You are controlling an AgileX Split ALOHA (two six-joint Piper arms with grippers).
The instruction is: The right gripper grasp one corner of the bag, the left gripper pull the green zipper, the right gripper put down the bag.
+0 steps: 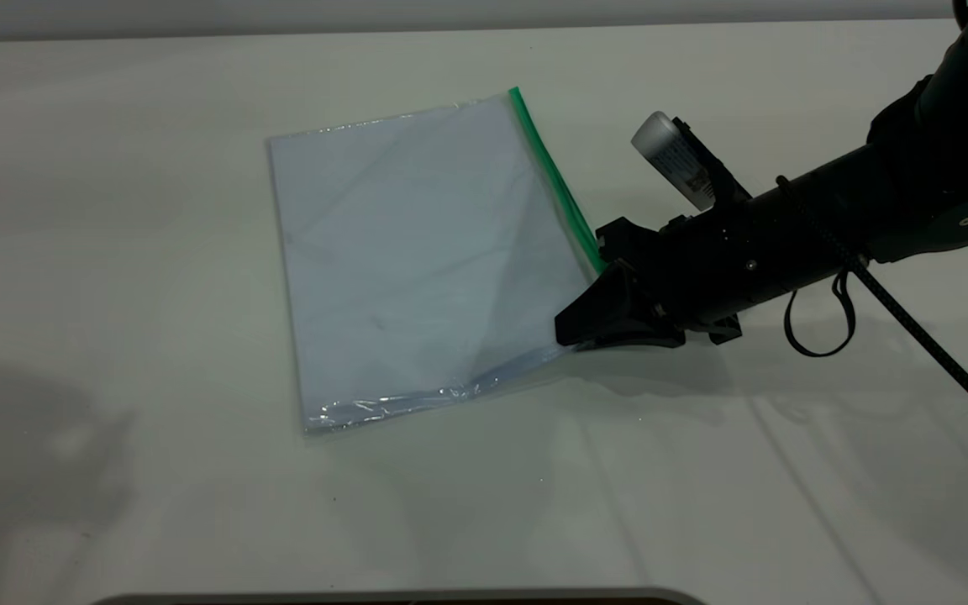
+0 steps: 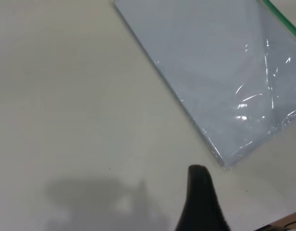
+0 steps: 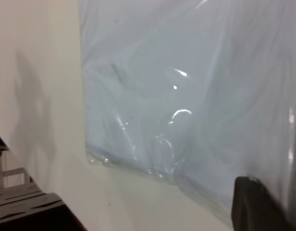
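Exterior view: right pincer (image 1: 589,315) at bag (image 1: 417,260) corner (image 1: 572,336).

1 bag (image 1: 417,260) — 2 claws

The table (image 1: 156,504) is lit evenly and rather dimly from above. Soft shadows are cast at its left and under the right gripper (image 1: 593,323). Small glints are seen on the bag (image 2: 244,103) plastic. The wrist views are grainy and slightly blurred.
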